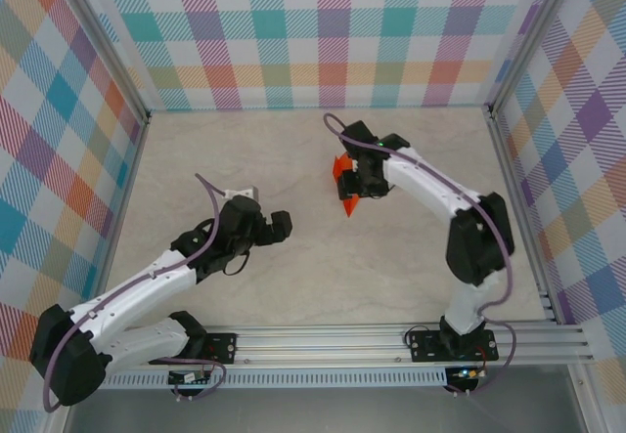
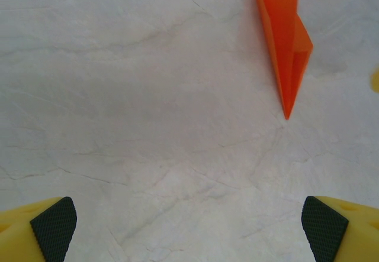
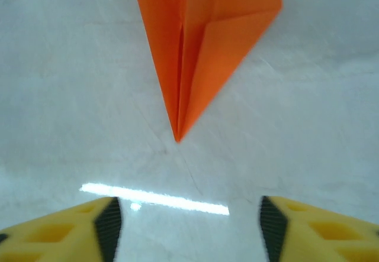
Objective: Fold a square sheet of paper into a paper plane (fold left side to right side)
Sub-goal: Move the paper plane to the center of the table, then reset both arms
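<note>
Two pairs of fingers stand spread, with nothing between them. The right fingers point(image 3: 109, 226) hang over the pale counter point(image 3: 65, 96). The paper plane point(image 3: 201, 49) lies on the counter just ahead of them, not touching, its nose aimed back at the gap between them. The left fingers point(image 2: 53, 226) are spread wide and well apart from the plane point(image 2: 287, 43), which sits ahead and to their right. Seen from above, the plane point(image 1: 341, 169) runs lengthwise from far to near, its nose toward the counter's near edge.
</note>
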Controlling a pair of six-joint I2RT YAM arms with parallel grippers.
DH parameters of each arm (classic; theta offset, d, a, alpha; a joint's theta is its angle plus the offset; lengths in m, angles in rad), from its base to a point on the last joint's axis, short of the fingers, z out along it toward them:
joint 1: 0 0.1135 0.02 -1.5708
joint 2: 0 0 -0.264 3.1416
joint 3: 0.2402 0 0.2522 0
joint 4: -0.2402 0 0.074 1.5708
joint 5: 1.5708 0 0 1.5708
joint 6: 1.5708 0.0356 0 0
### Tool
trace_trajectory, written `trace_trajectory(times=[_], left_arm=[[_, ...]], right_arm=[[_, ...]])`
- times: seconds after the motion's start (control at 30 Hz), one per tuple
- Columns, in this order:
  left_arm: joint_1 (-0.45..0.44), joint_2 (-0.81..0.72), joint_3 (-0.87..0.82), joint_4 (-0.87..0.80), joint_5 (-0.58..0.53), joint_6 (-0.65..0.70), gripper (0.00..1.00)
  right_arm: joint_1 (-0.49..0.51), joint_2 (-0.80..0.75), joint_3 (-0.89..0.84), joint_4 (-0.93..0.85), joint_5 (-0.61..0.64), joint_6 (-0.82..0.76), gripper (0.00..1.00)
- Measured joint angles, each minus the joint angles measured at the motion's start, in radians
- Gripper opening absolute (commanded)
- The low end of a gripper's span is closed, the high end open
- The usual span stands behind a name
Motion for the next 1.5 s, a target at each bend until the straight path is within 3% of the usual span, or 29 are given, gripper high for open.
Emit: trace_trajectory(times=[0.07, 0.13, 0.27, 0.47, 0.6, 0.73, 0.9, 1.27, 1.5], left_arm=[[0.092, -0.001, 0.01, -0.002, 0.017, 0.008, 1.0], [0.18, -0.005, 0.016, -0.001, 0.008, 0.021, 1.0], [0.297, -0.027, 0.006, 0.03, -0.11, 0.072, 1.0], [0.318, -0.053, -0.133, 0.255, -0.315, 0.198, 1.0], [0.323, 0.006, -0.216, 0.378, -0.398, 0.29, 1.0], [0.335, 0.06, -0.285, 0.515, -0.388, 0.416, 1.0], [0.375, 0.15, -0.343, 0.726, -0.278, 0.553, 1.0], [0.512, 0.494, -0.387, 1.168, 0.015, 0.649, 0.99], [0.571, 0.536, -0.336, 1.157, 0.077, 0.628, 1.0]], right_arm=[[-0.01, -0.155, -0.134, 0.045, 0.025, -0.008, 0.91], [-0.037, -0.299, -0.253, 0.092, 0.055, -0.02, 1.0], [-0.167, -0.573, -0.505, 0.257, 0.114, -0.048, 1.0], [-0.366, -0.765, -0.84, 0.557, 0.139, -0.096, 1.0], [-0.438, -0.727, -1.026, 0.817, 0.142, -0.158, 1.0], [-0.472, -0.579, -1.096, 1.034, 0.117, -0.199, 1.0], [-0.48, -0.437, -1.1, 1.255, 0.058, -0.25, 1.0], [-0.505, -0.297, -1.104, 1.598, -0.093, -0.376, 1.0], [-0.568, -0.23, -1.114, 1.672, -0.184, -0.367, 1.0]])
